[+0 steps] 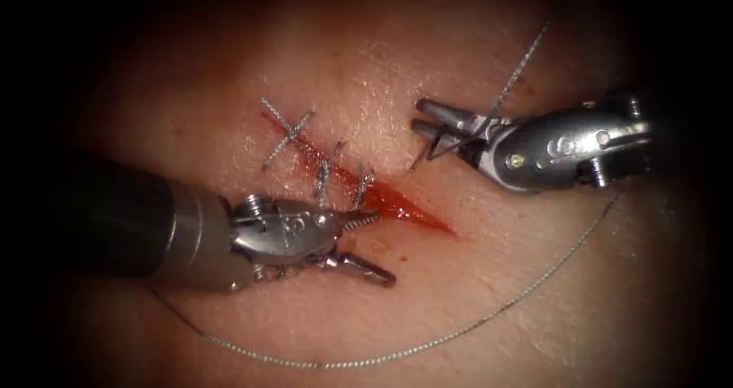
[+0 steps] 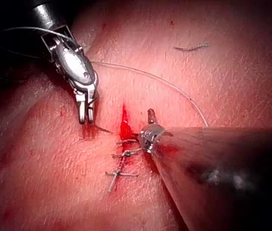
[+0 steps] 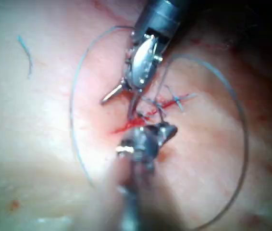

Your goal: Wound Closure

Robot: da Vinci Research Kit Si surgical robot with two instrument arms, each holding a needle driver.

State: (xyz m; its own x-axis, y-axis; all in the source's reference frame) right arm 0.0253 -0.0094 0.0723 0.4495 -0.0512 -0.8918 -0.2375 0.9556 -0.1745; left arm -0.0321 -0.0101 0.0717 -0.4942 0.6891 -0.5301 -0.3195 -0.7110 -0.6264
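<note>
Needle (image 1: 424,156) sat in the right tool (image 1: 437,122), jaws clamped near its blunt end, tip resting on tissue (image 1: 534,312) right of the cut (image 1: 405,205). Left tool (image 1: 366,243) gaped wide, holding nothing. Thread (image 1: 427,346) trailed slack; best kept clear of stitches (image 1: 289,130).

Left tool (image 1: 366,244) at lower-left side of cut (image 1: 397,203), jaws spread apart, upper jaw at cut edge near third stitch (image 1: 363,189), holding nothing visible. Right tool (image 1: 427,124) on right side of cut, jaws closed on needle (image 1: 431,153); needle tip touching tissue (image 1: 534,304). Thread (image 1: 427,342) loops below across tissue. Red fluid (image 1: 408,208) in open cut end.
</note>
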